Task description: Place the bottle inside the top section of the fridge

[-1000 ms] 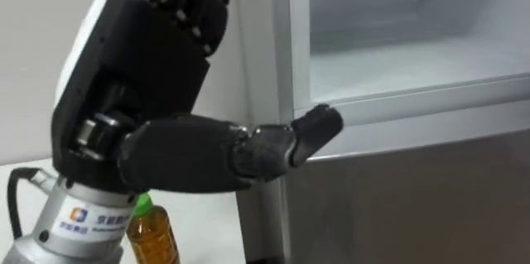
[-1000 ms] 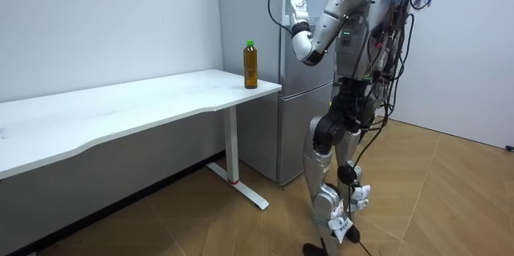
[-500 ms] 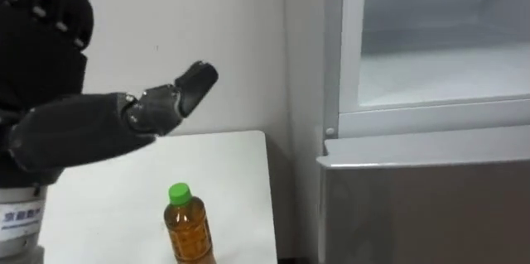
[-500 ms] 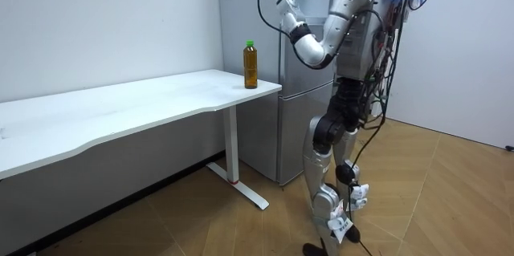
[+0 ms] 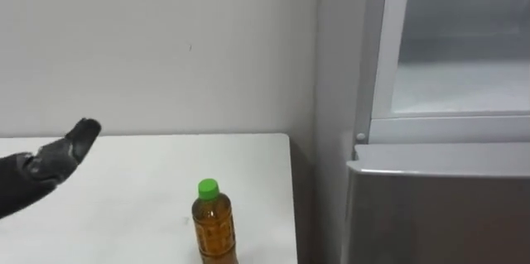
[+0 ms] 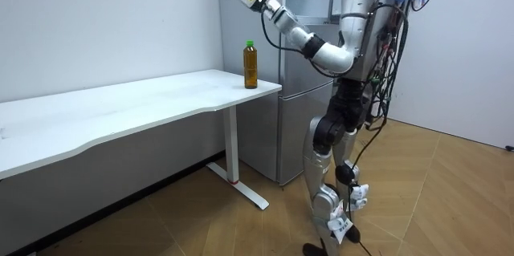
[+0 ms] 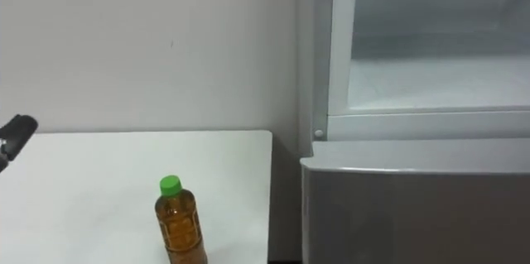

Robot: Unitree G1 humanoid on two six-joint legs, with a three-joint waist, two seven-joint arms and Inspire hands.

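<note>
Green-capped amber bottle [image 5: 214,227] stands upright near open upper fridge [image 5: 464,82].

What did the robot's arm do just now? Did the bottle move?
The left hand swung away from the grey fridge and out over the white table, toward the room view's left. The amber bottle with the green cap stayed standing at the table's corner, untouched.

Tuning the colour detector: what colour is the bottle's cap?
Green cap on the amber-filled bottle; clearest in the left eye view.
</note>
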